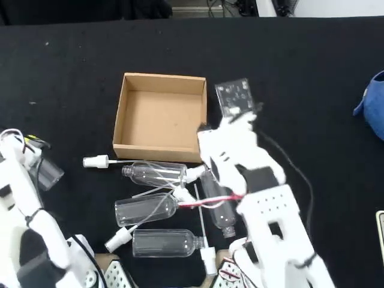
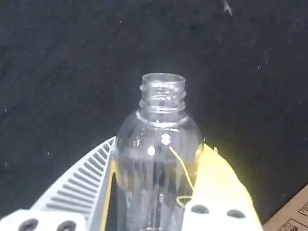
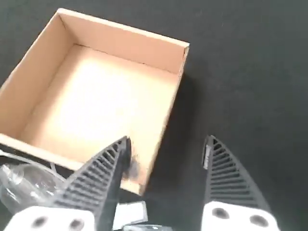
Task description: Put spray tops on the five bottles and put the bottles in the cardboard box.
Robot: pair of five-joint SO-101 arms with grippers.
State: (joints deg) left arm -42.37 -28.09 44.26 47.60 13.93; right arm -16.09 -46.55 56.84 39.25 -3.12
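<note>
High view showed four clear plastic bottles [image 1: 155, 173] lying on their sides on the black surface [image 1: 312, 72], just in front of the cardboard box [image 1: 157, 152]. One of them lay partly under the right arm. White spray tops [image 1: 96, 161] with thin tubes lay loose among them. The box stood with its open side up.

A fifth bottle [image 2: 161, 125] sat pinched between the fingers of the left tool [image 2: 160, 145] at the left side of the surface, apart from the box. Its threaded neck was uncapped and pointed away from the wrist. The right tool [image 3: 167, 140] hung with its fingers spread wide above the box's near right corner.

Print marked a scrap of cardboard [image 2: 291, 215] at the edge of the left wrist view, too small to read. The bottles were see-through plastic. Dark cloth covered the whole surface, speckled with lint. A blue object [image 1: 373, 108] lay at its right edge. Cables [image 1: 225, 7] trailed on the pale floor beyond the far edge.
</note>
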